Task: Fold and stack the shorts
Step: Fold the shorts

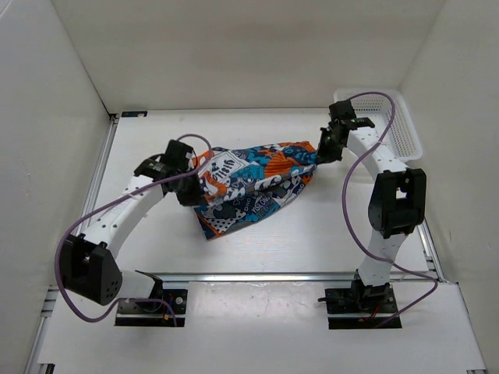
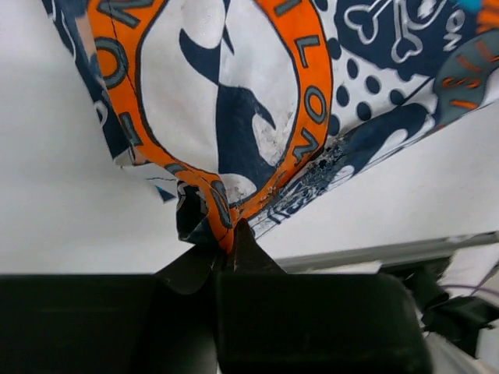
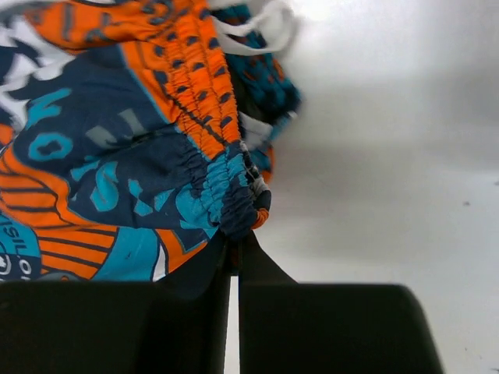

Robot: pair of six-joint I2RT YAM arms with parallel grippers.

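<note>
i see left gripper clenched on shorts hem; right gripper clenched on waistband, near table's far right corner.

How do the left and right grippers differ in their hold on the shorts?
The left gripper pinches a smooth printed edge with an orange ring design. The right gripper pinches the gathered elastic waistband near a white cord. In the top view the right gripper sits farther back, close to the basket, while the left gripper is well away from it. Both are shut on the shorts.
</note>
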